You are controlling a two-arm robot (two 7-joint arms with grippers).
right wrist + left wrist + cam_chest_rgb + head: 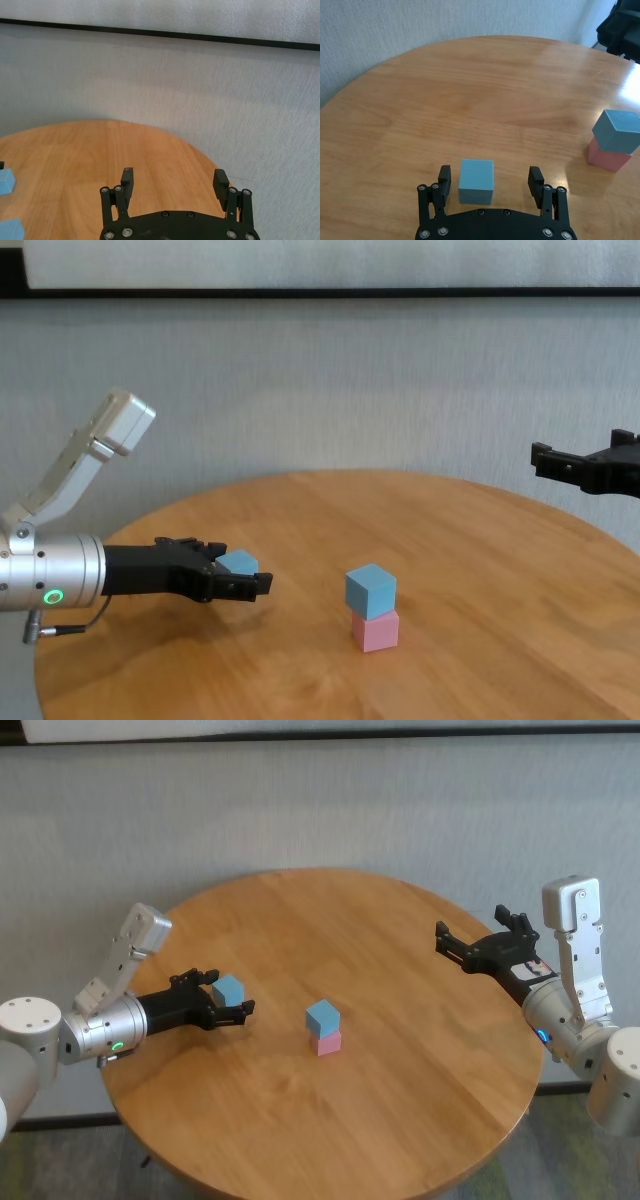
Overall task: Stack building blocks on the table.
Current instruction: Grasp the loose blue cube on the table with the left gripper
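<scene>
On the table (400, 1050), the released left tool (492, 184) straddles an upright blue block (476, 181) (right tool (478, 942) released too).

A pale grey textured wall (320, 810) stands behind and well beyond both the left pincer (230, 992) and the right pincer (470, 924). A thin black strip (320, 735) runs level across it, high above both pincers, with a white band (300, 260) over the strip. Far below the right pincer, to its outer side, lies grey-green floor (590, 1150), and a dark skirting (60, 1122) shows at the wall's foot below the left pincer.
</scene>
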